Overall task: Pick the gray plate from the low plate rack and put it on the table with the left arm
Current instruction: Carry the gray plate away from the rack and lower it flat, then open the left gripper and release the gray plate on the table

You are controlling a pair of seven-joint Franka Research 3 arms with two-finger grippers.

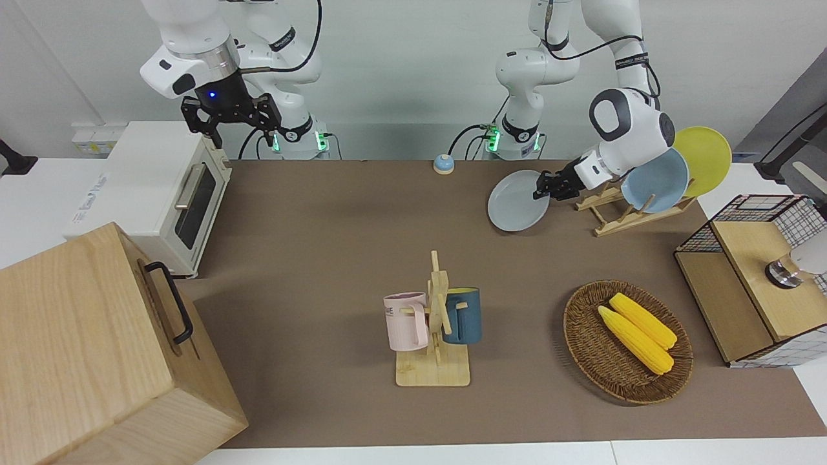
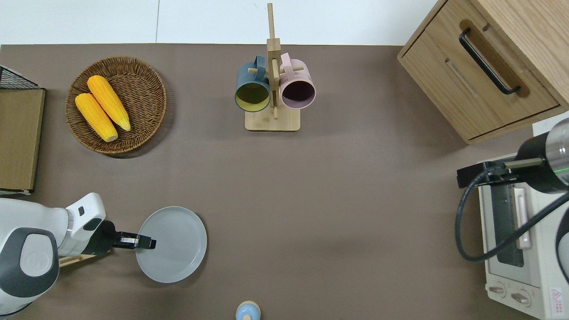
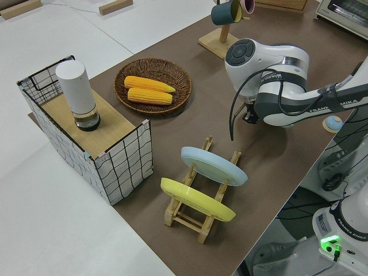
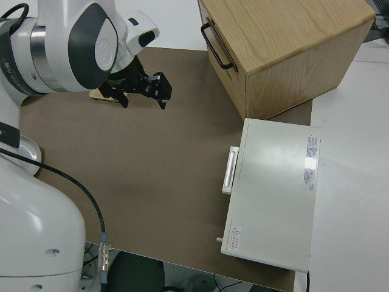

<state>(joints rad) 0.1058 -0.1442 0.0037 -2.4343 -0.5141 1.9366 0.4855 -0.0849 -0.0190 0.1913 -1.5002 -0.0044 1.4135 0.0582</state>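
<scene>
While clamped by its rim in the left gripper (image 2: 146, 243), the gray plate (image 2: 173, 244) hangs tilted over the table (image 2: 333, 200) just beside the low plate rack (image 1: 617, 216); right arm parked, fingers spread.

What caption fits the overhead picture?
Left gripper holds the gray plate over the table, beside the low plate rack.

Rocking glossy white shells on both arms (image 1: 630, 123), dark gray round joint caps, black grippers, black cables looping around, green lights glowing at the bases, blue one shining near the right wrist.
</scene>
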